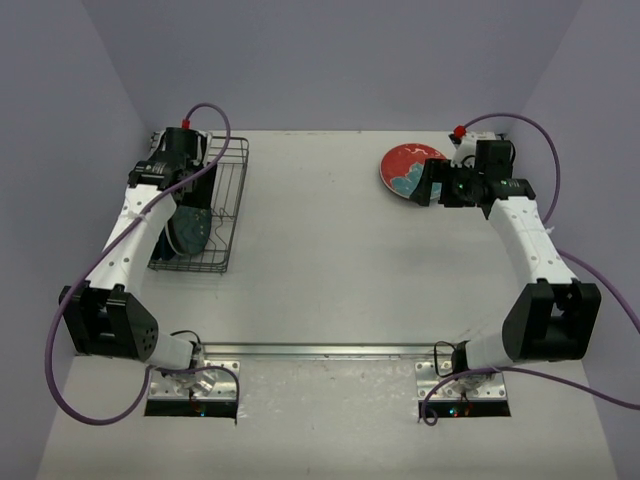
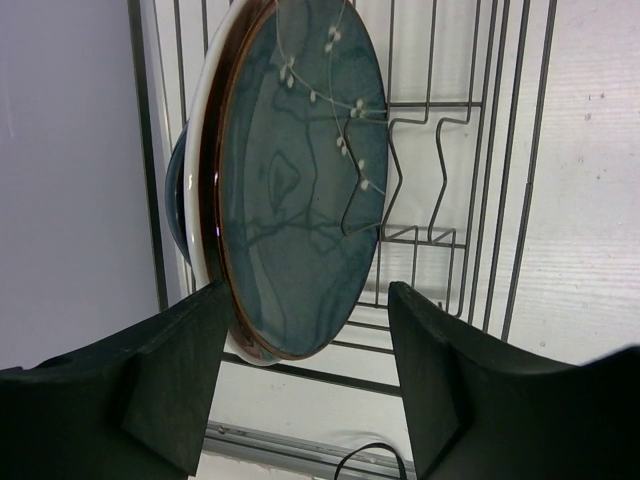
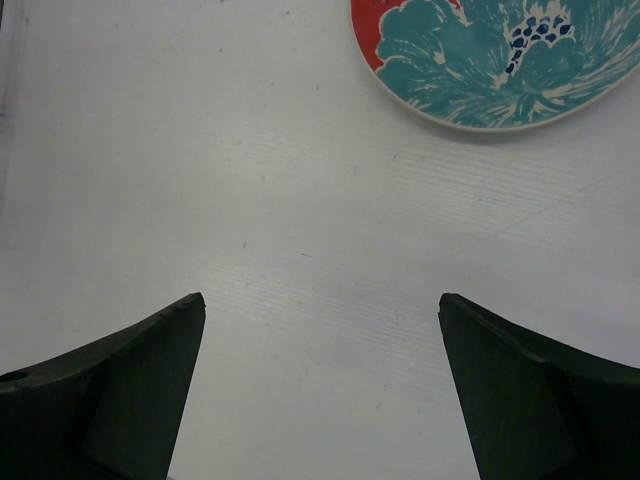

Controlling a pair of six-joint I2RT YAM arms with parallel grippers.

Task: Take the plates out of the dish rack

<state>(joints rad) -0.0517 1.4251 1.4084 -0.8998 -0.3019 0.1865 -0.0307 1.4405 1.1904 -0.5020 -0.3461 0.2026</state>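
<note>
The left end effector [image 2: 308,300] is down at the dish rack [image 1: 238,190], which sits on the table [image 1: 320,260] at the far left. Its two fingers stand partly apart, above a dark teal plate [image 2: 300,190], not yet around its rim. That plate stands on edge among the rack's wire prongs, with its brown-rimmed face turned toward the right-hand finger. The left-hand finger [image 2: 190,370] hangs above the plate, not touching it. The other finger looks just clear of the rim, and the plate is not pinched. Behind the teal plate, on the left finger's side, the dark blue edge of a second dish [image 2: 178,200] shows, close against it.

Across the table, the right end effector [image 3: 322,296] hangs above bare tabletop with its fingers spread wide and nothing between them. A red plate [image 3: 490,60] with a teal-blue flower lies flat on the table, ahead of these fingers and off to their right, apart from both fingertips and well away from the rack.
</note>
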